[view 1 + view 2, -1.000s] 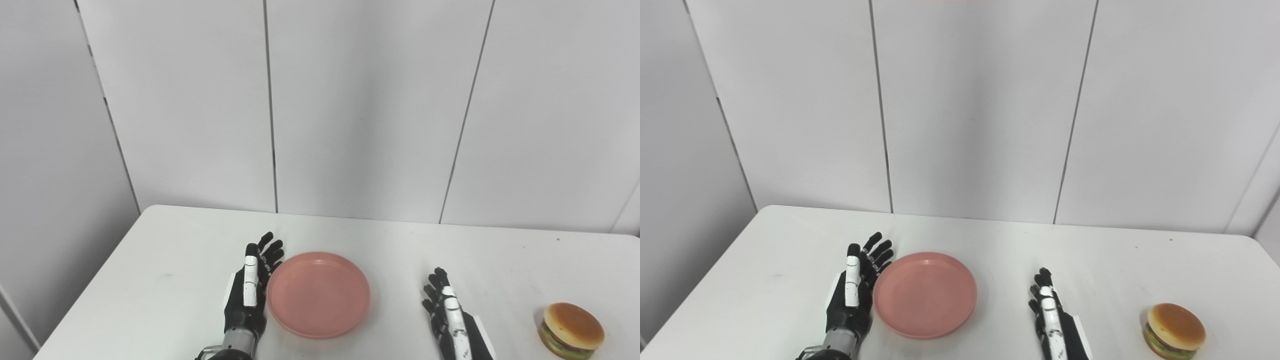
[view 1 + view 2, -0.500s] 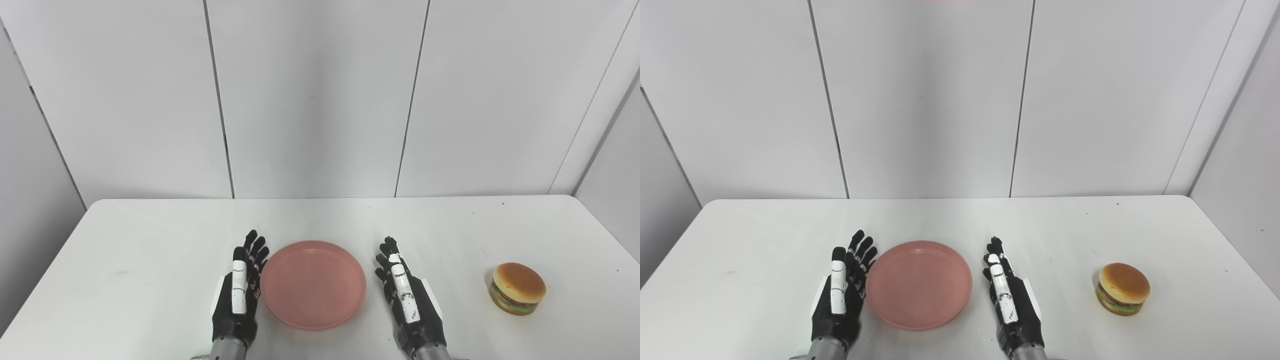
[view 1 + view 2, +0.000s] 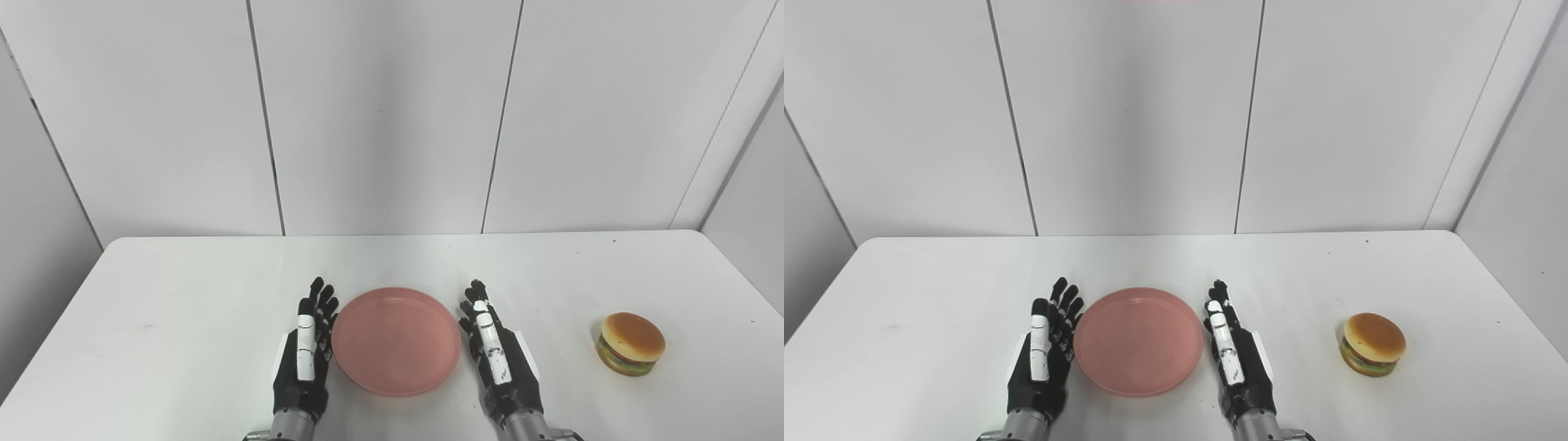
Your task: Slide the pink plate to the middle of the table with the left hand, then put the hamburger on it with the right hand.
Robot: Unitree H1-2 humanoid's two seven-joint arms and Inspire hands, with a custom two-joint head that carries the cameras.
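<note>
The white desk [image 3: 184, 294] has a pink plate [image 3: 396, 340] in the middle and a hamburger [image 3: 631, 343] far off to its right.

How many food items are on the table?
1: a hamburger sits on the table's right side, clear of the empty pink plate and both hands. Nothing appears hidden.

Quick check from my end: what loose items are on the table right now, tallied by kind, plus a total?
Pink plate: 1
Hamburger: 1
Total: 2 items on the white table.
The left hand and right hand lie open on either side of the plate, holding nothing.
</note>
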